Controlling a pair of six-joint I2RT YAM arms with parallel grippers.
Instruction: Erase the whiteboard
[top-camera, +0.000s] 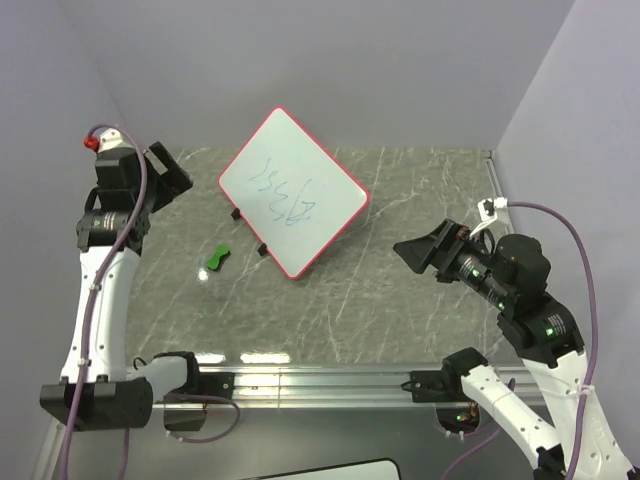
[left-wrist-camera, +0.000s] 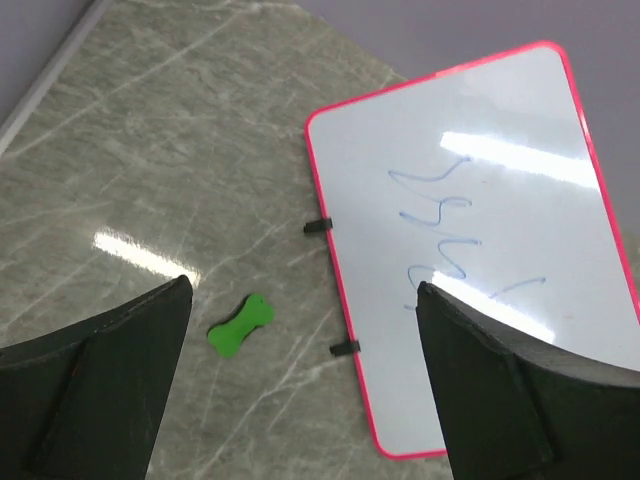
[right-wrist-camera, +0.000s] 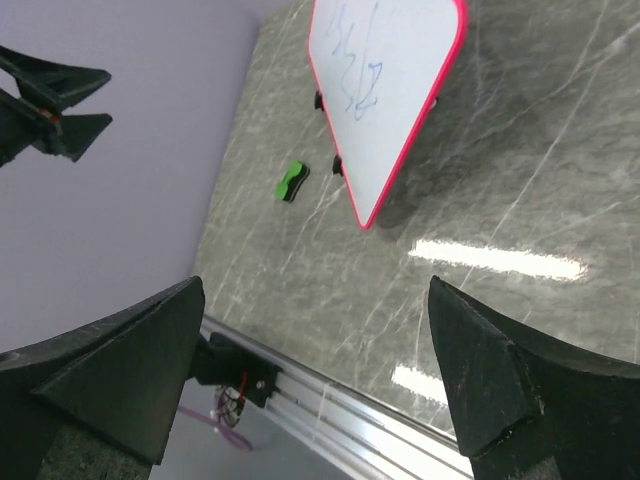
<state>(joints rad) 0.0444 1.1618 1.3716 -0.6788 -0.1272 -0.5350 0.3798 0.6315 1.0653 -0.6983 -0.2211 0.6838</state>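
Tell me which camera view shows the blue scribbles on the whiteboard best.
The left wrist view: the blue scribbles lie close and large on the whiteboard, each stroke distinct. The top external view shows them whole but small. The right wrist view shows them small and slanted, at the frame's top edge.

Whiteboard (left-wrist-camera: 470, 300): part of the bottom edge is sitting behind a finger (left-wrist-camera: 520, 400) of the left gripper (left-wrist-camera: 302, 292); its top is being cropped by the right wrist picture's upper border. Blue scribbles (top-camera: 285, 197): appearing too small from above to read, possibly letters. Black clips (top-camera: 262, 248): showing as mere specks from above.
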